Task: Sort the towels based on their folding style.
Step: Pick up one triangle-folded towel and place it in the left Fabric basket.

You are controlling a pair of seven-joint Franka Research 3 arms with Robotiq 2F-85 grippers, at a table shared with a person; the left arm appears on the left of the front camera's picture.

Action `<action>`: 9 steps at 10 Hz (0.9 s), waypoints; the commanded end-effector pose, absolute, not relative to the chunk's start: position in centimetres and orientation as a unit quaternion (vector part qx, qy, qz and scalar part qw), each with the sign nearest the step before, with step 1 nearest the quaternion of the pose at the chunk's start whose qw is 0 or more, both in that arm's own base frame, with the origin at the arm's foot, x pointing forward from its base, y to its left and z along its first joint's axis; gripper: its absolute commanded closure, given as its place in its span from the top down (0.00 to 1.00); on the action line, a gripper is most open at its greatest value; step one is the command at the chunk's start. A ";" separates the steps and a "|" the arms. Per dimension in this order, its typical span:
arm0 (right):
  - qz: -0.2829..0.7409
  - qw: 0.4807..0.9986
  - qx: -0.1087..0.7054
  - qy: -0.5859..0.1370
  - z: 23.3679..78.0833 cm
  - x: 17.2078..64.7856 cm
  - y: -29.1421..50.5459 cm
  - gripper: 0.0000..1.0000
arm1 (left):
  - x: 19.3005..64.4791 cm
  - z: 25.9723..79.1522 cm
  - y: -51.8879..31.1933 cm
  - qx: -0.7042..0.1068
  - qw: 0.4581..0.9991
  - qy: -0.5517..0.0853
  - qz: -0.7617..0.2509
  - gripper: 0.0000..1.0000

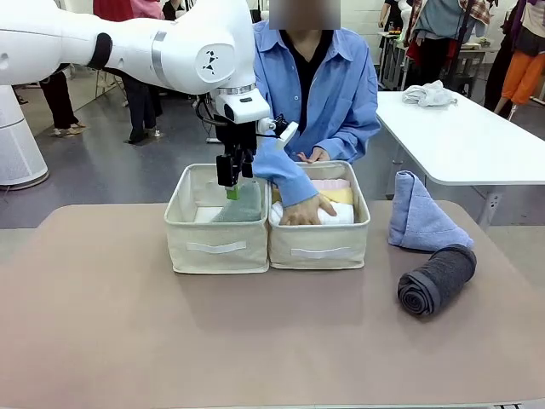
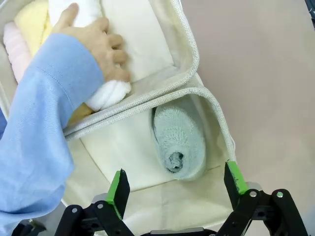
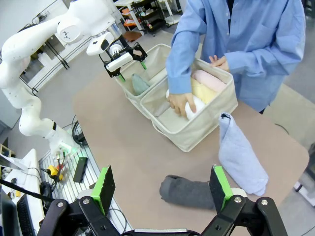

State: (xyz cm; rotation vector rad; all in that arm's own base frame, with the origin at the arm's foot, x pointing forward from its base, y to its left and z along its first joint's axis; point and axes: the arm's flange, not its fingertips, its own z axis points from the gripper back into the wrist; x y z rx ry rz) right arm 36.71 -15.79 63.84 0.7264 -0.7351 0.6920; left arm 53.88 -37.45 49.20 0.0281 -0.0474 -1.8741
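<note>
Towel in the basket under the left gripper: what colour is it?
Pale grey-green towel, clearest in the left wrist view.

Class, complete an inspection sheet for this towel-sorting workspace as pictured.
Surface: table, left basket and right basket side by side.
Job's things: grey-green towel in left basket; white roll, yellow roll, pink roll in right basket; light blue fold and dark grey roll on table.
Clutter: crumpled cloth on the white side table.
Grippers: left gripper open above the grey-green towel; right gripper open, holding nothing.
Cables: black cable at left arm's wrist.
Surroundings: person in blue shirt, hand on the white roll.
</note>
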 end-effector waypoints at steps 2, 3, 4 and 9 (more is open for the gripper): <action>0.326 0.807 0.346 -0.349 63.7 36.6 -15.7 1.00 | 51.5 54.0 -32.5 -0.030 0.592 -0.047 -0.804 1.00; 0.326 0.807 0.346 -0.349 63.7 36.6 -15.7 1.00 | 48.9 57.3 -27.3 -0.015 0.603 -0.072 -0.794 1.00; 0.326 0.807 0.346 -0.349 63.7 36.6 -15.7 1.00 | 47.0 58.6 -22.2 -0.023 0.621 -0.102 -0.777 1.00; 0.326 0.807 0.346 -0.349 63.7 36.6 -15.7 1.00 | 44.3 55.7 -12.6 -0.073 0.671 -0.117 -0.729 1.00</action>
